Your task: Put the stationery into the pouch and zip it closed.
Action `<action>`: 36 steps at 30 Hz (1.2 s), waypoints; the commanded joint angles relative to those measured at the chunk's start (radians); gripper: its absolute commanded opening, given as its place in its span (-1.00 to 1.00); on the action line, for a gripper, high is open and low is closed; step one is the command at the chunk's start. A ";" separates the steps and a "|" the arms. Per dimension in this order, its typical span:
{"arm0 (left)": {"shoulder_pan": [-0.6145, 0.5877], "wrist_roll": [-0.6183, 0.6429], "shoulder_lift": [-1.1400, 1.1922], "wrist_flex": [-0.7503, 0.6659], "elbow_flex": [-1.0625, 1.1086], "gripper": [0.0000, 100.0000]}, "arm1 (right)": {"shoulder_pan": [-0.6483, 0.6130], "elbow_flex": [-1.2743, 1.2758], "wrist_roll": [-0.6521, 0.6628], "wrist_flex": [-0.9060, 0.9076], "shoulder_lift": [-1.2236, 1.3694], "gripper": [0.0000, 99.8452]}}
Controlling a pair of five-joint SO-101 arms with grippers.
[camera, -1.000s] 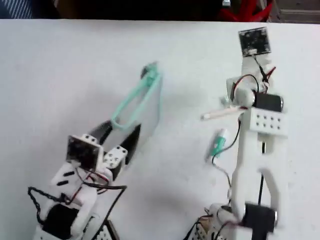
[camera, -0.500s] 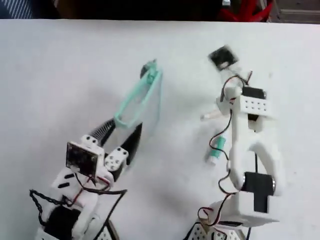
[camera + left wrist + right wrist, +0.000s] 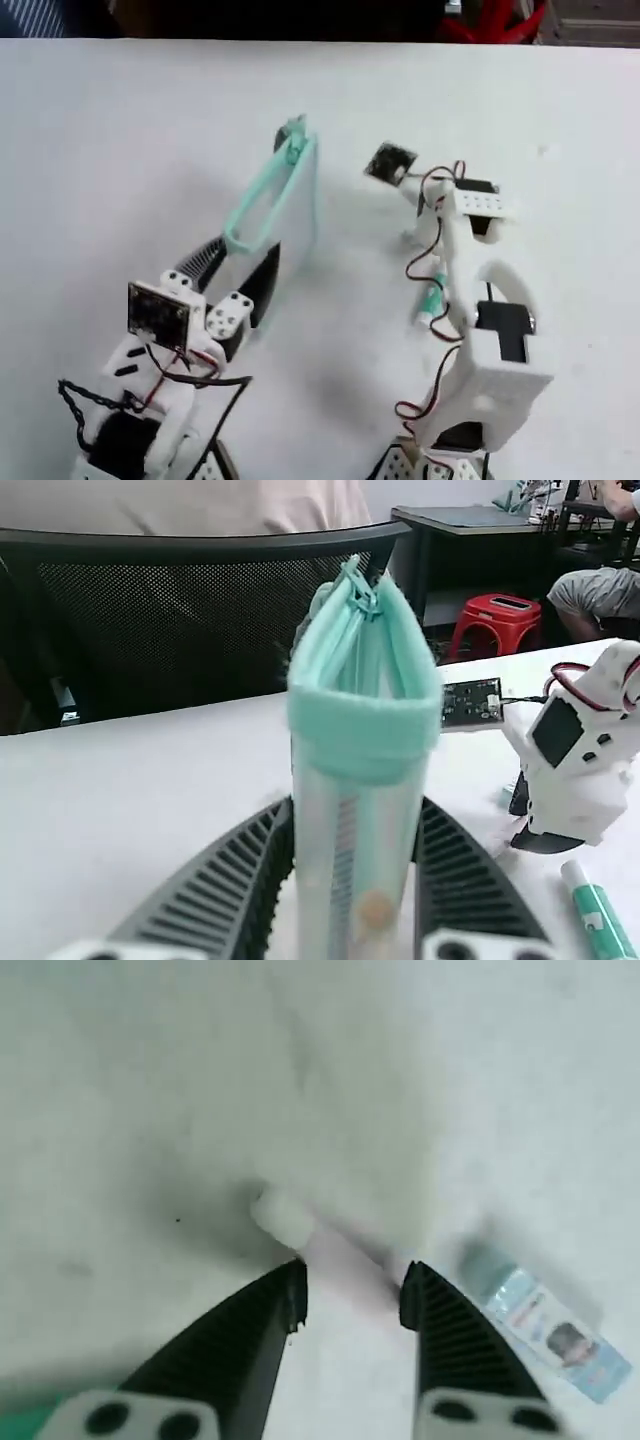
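The pouch stands on edge left of the table's middle, its mint zip band on top and the zip gaping. The left gripper, near the front edge, clamps the pouch's near end between its two black fingers. The right gripper hangs low over the table right of the pouch, its fingers a narrow way apart on either side of a white pen lying flat on the table; whether they press it I cannot tell. A marker with a teal cap lies just beside the pen, nearer the front edge.
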 commanded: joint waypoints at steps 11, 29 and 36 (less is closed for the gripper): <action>-0.008 0.008 0.018 -0.021 -0.002 -0.63 | -0.015 -0.043 0.110 -0.079 0.022 -0.96; -0.001 0.052 0.018 -0.012 -0.002 -0.52 | -0.096 -0.446 -0.489 0.387 -0.889 -0.96; -0.001 0.054 0.018 -0.012 0.000 -0.52 | -0.374 -0.809 -0.763 0.555 -0.946 -0.96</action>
